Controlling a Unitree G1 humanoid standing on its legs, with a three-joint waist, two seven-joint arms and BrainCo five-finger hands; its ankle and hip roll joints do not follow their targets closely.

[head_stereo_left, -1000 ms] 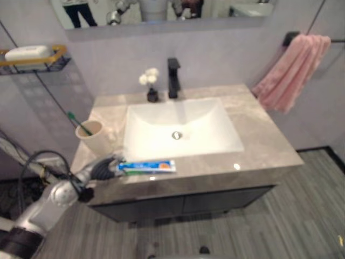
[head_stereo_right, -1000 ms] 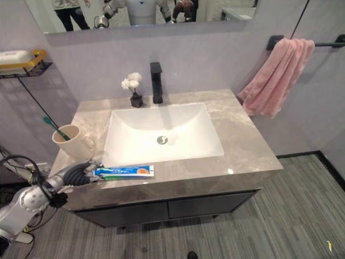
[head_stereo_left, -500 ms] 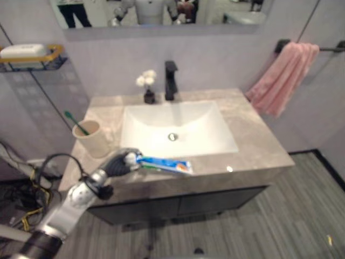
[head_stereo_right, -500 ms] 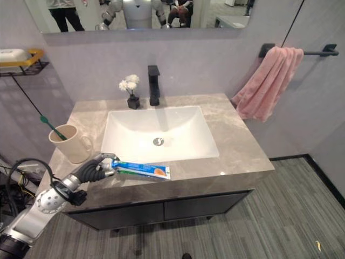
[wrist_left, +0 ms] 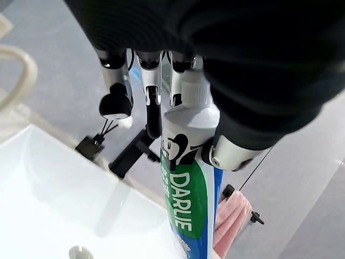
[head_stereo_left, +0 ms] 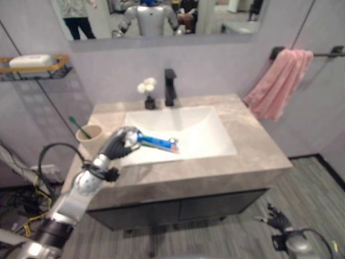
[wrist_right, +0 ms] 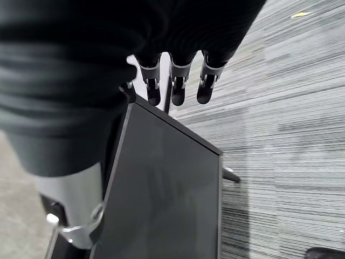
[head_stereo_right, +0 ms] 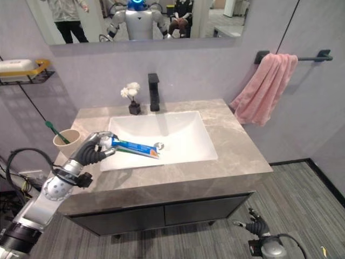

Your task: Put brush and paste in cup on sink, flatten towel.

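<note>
A: What is there, counted?

B: One toothpaste tube [head_stereo_right: 135, 147], one cup [head_stereo_right: 67, 143] with one green toothbrush [head_stereo_right: 54, 131] in it, one pink towel [head_stereo_right: 262, 89] on one rail [head_stereo_right: 310, 56].

A: And the fittings?

B: One counter [head_stereo_right: 237, 156] with one white basin [head_stereo_right: 178, 135], one black tap [head_stereo_right: 154, 91], one small vase of white flowers [head_stereo_right: 131, 97], one mirror [head_stereo_right: 215, 21] and one wall shelf [head_stereo_right: 24, 74] bearing one white soap [head_stereo_right: 16, 65].

A: Hands?

B: Two: the left hand [head_stereo_right: 92, 149] and the right hand [head_stereo_right: 255, 225].

black faucet [head_stereo_right: 154, 91], white flowers [head_stereo_right: 131, 91], wall shelf [head_stereo_right: 21, 71], mirror [head_stereo_right: 140, 19]
</note>
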